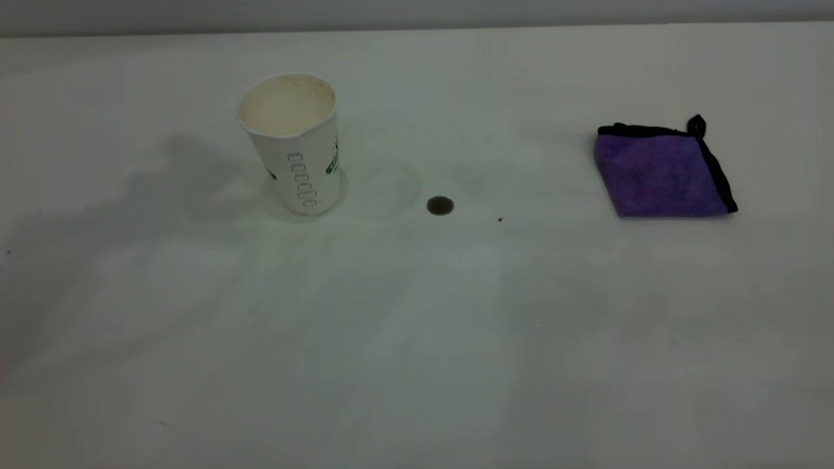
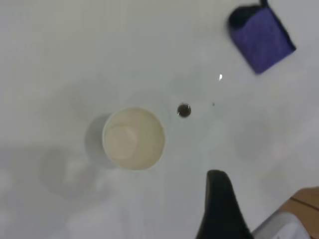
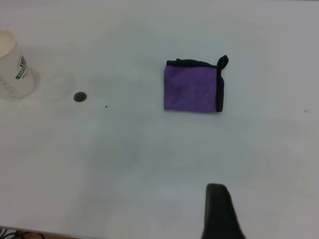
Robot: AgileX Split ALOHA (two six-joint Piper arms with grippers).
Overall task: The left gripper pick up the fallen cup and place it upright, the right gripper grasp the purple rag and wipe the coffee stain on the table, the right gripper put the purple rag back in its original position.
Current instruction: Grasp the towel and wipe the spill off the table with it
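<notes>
Since the cup [image 1: 291, 143] stands upright with nothing gripping it, the rag step looks next. The left gripper [image 2: 219, 206] hangs above it, the right gripper [image 3: 219, 211] near the purple rag [image 3: 193, 89]; can't tell either's opening. Coffee stain [image 1: 440, 206] sits between cup and rag.

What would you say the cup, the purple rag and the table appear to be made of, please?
The cup looks like white paper: matte, thin rim, printed green marks, cream inside. The purple rag looks like soft fuzzy cloth, probably microfibre, with black stitched edging and a corner loop. The table is a smooth, matte white surface; whether laminate or painted board cannot be told.
</notes>
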